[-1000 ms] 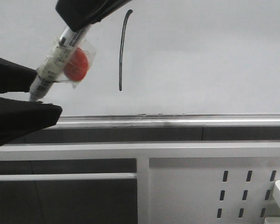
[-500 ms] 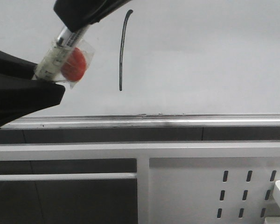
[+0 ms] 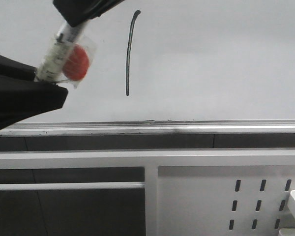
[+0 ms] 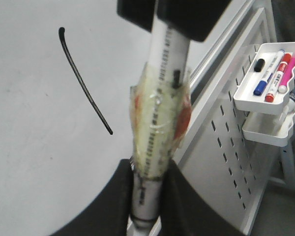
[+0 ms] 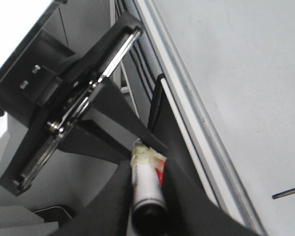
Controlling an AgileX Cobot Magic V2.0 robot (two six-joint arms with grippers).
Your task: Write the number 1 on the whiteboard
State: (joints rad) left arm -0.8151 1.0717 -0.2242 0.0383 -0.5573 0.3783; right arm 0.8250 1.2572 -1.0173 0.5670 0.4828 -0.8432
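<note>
Front view showed both grippers, left (image 3: 44,81) and right (image 3: 76,19), clamped on the marker (image 3: 59,49) beside the finished number 1 (image 3: 129,51); lifting straight away would avoid smudging.

A thin black number 1 (image 3: 129,51) marks the glossy grey-white whiteboard (image 3: 211,59), while the white marker (image 3: 59,49) carries black print and an orange-red patch under clear wrap, between black grippers.

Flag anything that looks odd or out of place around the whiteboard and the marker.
The marker stands out: clear tape binds a red piece to its barrel, unlike the plain markers in the side tray. Both claws grip it, left claw and right claw. The number 1 leans and bends rightward at its top. The whiteboard looks otherwise clean.
</note>
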